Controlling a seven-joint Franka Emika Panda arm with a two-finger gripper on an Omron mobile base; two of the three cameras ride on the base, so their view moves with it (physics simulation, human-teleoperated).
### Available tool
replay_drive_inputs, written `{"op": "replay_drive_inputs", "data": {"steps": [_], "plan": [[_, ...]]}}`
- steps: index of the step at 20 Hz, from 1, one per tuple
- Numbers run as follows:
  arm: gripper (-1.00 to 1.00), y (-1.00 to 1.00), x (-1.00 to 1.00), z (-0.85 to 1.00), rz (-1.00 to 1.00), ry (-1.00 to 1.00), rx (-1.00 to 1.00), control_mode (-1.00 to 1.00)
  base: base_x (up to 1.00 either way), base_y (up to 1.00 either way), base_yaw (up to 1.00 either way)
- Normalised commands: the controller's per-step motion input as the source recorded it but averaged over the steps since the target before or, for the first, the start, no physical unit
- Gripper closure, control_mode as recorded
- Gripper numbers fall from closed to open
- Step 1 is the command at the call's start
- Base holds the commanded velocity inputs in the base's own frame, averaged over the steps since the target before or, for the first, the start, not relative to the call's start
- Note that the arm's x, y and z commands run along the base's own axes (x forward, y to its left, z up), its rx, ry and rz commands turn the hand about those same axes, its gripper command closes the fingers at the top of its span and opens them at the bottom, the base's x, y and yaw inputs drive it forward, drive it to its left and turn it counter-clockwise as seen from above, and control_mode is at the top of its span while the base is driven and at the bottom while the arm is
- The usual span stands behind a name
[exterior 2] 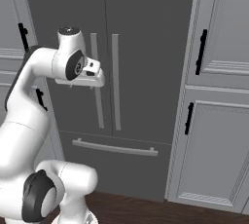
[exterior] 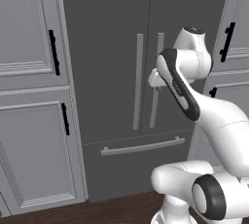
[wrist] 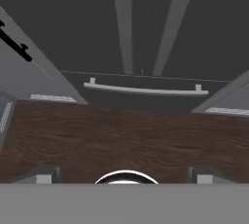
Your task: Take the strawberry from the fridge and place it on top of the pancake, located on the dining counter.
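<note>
1. Fridge (exterior: 116, 72) fills the frame centre, both doors shut; strawberry presumably inside, unseen
2. Jaws (exterior 2: 97, 78) hang near the handles (exterior 2: 115, 82), spread apart, empty
3. Next: likely grasp one handle, pull open

Soft, even light with no clear source falls across all three rendered views. The fridge (exterior: 116, 72) front reads dark and matte, without glare or reflections, and the white arm (exterior: 214, 121) is brightly lit with gentle shading on its undersides. Cast shadows are faint. Edges look slightly soft and low-resolution; the wooden floor (wrist: 126, 140) grain is smeared.
</note>
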Motion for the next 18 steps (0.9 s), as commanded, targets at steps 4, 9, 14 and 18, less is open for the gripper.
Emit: {"op": "replay_drive_inputs", "data": {"steps": [4, 9, 14, 18], "plan": [[-1.0, -0.23, 0.73, -0.13, 0.0, -0.35, 0.0, -1.0, 0.0, 0.0, 0.0], [-1.0, -0.38, 0.81, 0.0, -0.05, -0.26, 0.02, -1.0, 0.0, 0.0, 0.0], [-1.0, -0.37, 0.9, -0.02, -0.12, 0.0, 0.0, -1.0, 0.0, 0.0, 0.0], [-1.0, -0.05, 0.79, 0.0, -0.06, 0.0, 0.0, -1.0, 0.0, 0.0, 0.0]]}}
